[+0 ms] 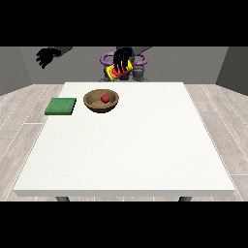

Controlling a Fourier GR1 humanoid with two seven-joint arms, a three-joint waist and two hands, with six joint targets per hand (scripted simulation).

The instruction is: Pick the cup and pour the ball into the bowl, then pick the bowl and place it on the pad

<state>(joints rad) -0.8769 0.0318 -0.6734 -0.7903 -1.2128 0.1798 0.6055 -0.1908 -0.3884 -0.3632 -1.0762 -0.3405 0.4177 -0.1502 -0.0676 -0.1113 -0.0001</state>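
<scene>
- At the view's far left I see one black robot hand (46,57) raised in the air, well off the desk's edge and above the grey floor; its fingers hang spread and relaxed, holding nothing.
- Moving right, the flat green square pad (61,106) lies on the large white desk (126,150) near its left edge, with nothing on it.
- Just beside the pad, a little apart from it, stands the round brown wooden bowl (101,101), upright on the desk's far half.
- The small red ball (105,98) rests inside the bowl, close to its middle.
- Above and slightly to the right of the bowl I see the other black robot hand (122,60), lifted clear of the desk in front of the robot's torso.
- That robot hand has its fingers curled round the yellow cup with a red label on its outside; the cup is tipped over, its red label towards the camera.
- The cup is held in the air, not touching the bowl.
- The rest of the desk, to the right and towards me, carries none of the task's things.
</scene>
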